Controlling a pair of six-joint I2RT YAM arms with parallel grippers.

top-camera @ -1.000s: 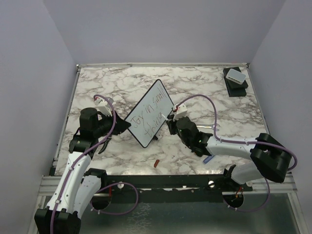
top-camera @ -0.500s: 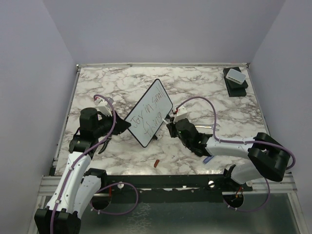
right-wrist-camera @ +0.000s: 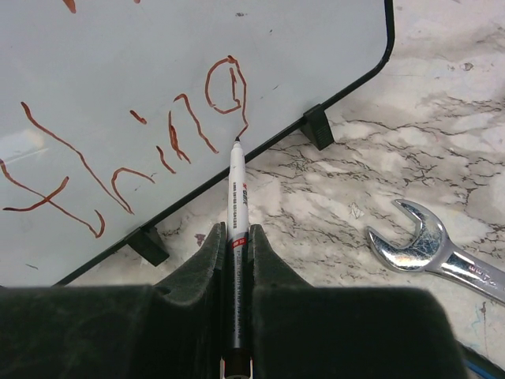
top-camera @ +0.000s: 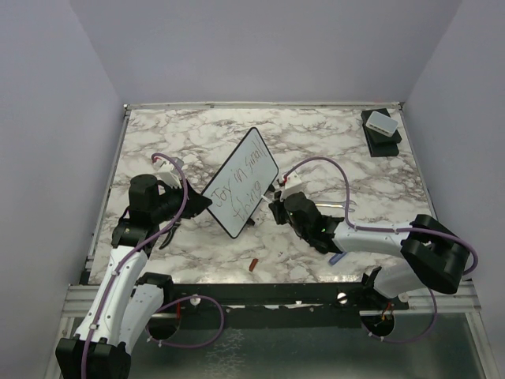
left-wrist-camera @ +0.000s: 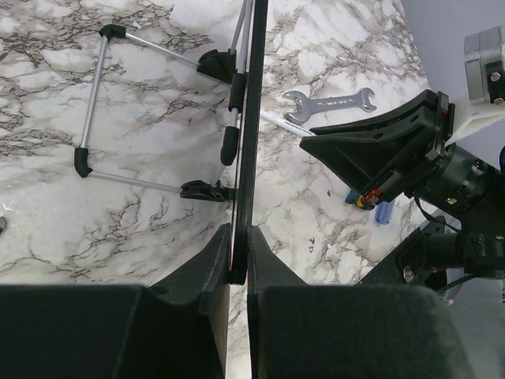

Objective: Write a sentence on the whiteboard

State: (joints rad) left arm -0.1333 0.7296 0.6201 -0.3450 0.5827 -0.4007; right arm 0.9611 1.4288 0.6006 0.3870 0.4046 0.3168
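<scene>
We're deep in the writing step. The whiteboard (top-camera: 241,183) stands tilted on its wire stand (left-wrist-camera: 95,95) in the middle of the marble worktop (top-camera: 331,142), running diagonally from lower left to upper right in the overhead view. The left tool (left-wrist-camera: 238,272) is pressed together on the board's thin black frame, pinching its edge to steady it.

Over in the right wrist view, the right tool (right-wrist-camera: 234,237) is pinching a marker (right-wrist-camera: 236,185). The tip sits on the board face, right at the bottom of the tail of a "g", a little above the centre of that frame, just above the board's lower edge.

The sentence (top-camera: 239,185) reads "Joy in small" on its upper line. Below it, up close, reddish-brown strokes spell "thing". No final "s" shows, so I'd call it nearly done, with one letter to go.

For that letter the tip would lift clear of the "g" and shift right into the bare white patch near the rounded corner. There isn't much room there. It needs a small curl with light pressure while the left tool braces the frame.

As for labels, the marker barrel carries a small red mark and dark lettering, too small to read. A steel wrench (right-wrist-camera: 430,249) lies on the marble at the lower right, and no marking on it can be made out.
</scene>
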